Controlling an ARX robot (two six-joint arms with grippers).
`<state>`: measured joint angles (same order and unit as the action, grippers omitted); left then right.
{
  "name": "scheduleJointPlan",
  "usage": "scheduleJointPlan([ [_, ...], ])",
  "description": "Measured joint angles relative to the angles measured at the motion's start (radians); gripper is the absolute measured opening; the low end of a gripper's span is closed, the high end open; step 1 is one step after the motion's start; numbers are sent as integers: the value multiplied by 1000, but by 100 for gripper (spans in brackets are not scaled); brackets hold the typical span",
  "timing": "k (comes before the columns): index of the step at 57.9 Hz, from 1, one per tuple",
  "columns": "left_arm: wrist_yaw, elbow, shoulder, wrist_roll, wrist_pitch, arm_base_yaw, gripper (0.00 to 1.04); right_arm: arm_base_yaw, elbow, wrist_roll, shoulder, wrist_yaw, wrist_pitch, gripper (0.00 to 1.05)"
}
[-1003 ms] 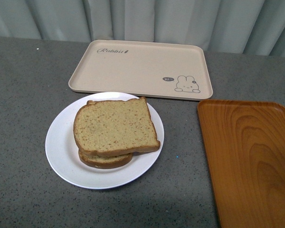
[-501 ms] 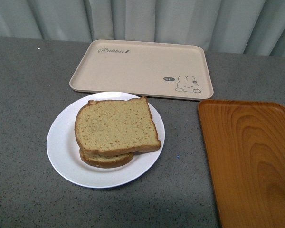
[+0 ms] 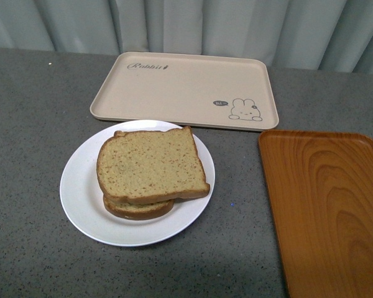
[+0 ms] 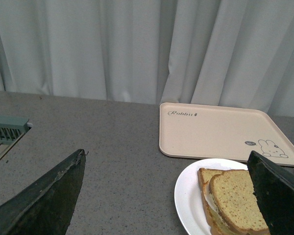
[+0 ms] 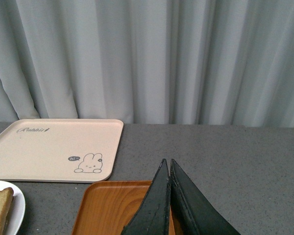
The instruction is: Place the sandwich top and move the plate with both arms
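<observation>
The sandwich top (image 3: 151,164), a tan speckled bread slice with a brown crust, lies on a lower slice on the round white plate (image 3: 81,192). Neither arm shows in the front view. In the left wrist view my left gripper (image 4: 169,159) is open, its black fingers (image 4: 49,196) spread wide above the grey table, with the plate (image 4: 186,196) and sandwich top (image 4: 235,200) near the far finger. In the right wrist view my right gripper (image 5: 167,161) is shut with nothing in it, over the orange tray (image 5: 108,208). The plate's edge (image 5: 17,210) shows at that view's corner.
A beige rabbit-print tray (image 3: 186,90) lies behind the plate. An orange wood-grain tray (image 3: 326,211) lies to the plate's right. Grey curtains hang behind the table. A pale green grille (image 4: 5,129) shows at the left wrist view's edge.
</observation>
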<state>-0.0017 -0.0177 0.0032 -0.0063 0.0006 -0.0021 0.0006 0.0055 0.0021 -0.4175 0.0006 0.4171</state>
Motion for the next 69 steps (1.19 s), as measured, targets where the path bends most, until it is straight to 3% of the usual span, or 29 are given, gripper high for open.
scheduleJointPlan([
  [43, 0, 0, 0, 0, 0, 0, 98, 0, 0, 0, 246, -2, -242, 1],
  [50, 0, 0, 0, 0, 0, 0, 98, 0, 1, -1, 387, -2, -409, 1],
  [66, 1, 0, 0, 0, 0, 0, 98, 0, 1, -1, 412, -2, -415, 1],
  [69, 1, 0, 0, 0, 0, 0, 98, 0, 1, -2, 413, -2, -415, 8],
])
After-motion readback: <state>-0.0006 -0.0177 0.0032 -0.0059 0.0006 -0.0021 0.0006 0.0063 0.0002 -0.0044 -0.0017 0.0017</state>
